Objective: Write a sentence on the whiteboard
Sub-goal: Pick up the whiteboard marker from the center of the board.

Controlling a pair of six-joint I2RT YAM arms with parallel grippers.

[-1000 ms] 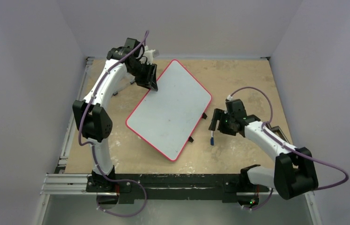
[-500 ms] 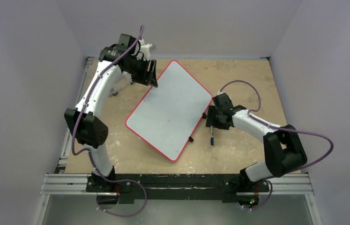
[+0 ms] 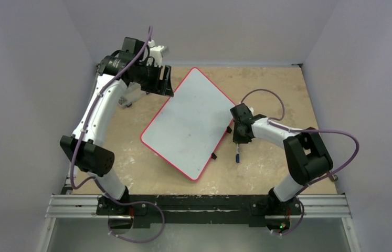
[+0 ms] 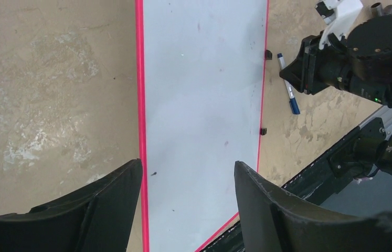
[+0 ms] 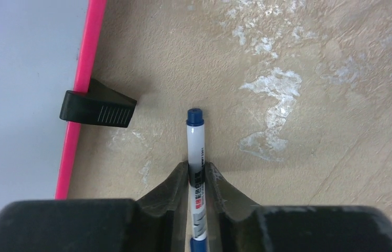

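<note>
Left side first: the left end effector [image 3: 168,88] sits at the far-left edge of the whiteboard [image 3: 191,122], jaws spread wide with nothing between them. On my left wrist feed the two dark fingers [image 4: 107,207] frame the board's face, and its left red rim [image 4: 140,105] runs just inside the left finger. I can't tell if either fingertip touches the board.

The whiteboard lies flat on the tan, scuffed desk [image 3: 272,86], turned diagonally. One rounded corner points away from the arm bases and the opposite one points toward them. It has a white face, a thin red rim and a few faint dark specks. Small black feet stick out along its right edge. One foot [image 5: 98,107] shows close up on the right wrist feed, butted against the rim.

Right of the whiteboard, the marker [image 5: 196,149] lies just beside that right edge, apart from it and running roughly along it. It has a white printed barrel, and its blue end points away from the wrist camera. The right end effector [image 5: 196,169] is down on it, fingertips pressed against the barrel from both sides, pinching the marker. I can't tell whether the marker is off the desk. In the top view the right wrist is close to the board's right edge, near a foot.
</note>
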